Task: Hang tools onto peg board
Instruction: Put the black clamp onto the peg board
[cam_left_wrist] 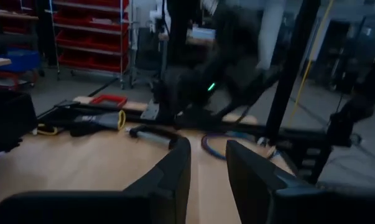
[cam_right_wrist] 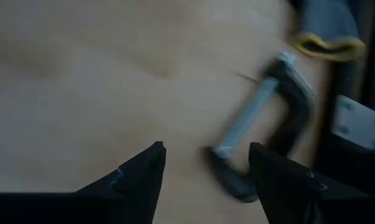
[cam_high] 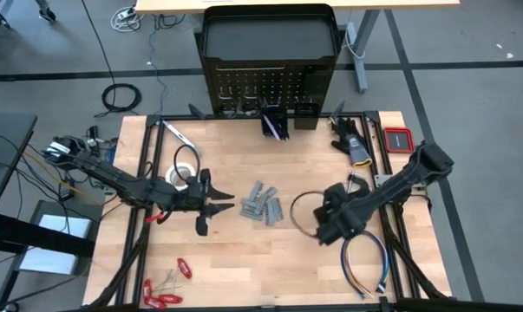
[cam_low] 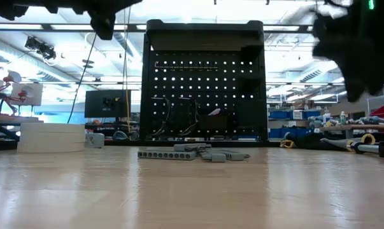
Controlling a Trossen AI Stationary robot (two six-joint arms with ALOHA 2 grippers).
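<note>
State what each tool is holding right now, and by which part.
Nothing is held. The left tool hangs empty above the table; the right tool stands open over the black C-clamp, not gripping it.

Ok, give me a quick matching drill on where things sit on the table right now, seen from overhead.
Things:
1. grey metal pieces
2. white tape rolls
3. red case
4. red-handled tools

Places:
A. right edge, beside the peg board
B. table middle, between the arms
C. near left corner
D. just behind the left gripper

Pairs: 1-B, 2-D, 3-A, 4-C
</note>
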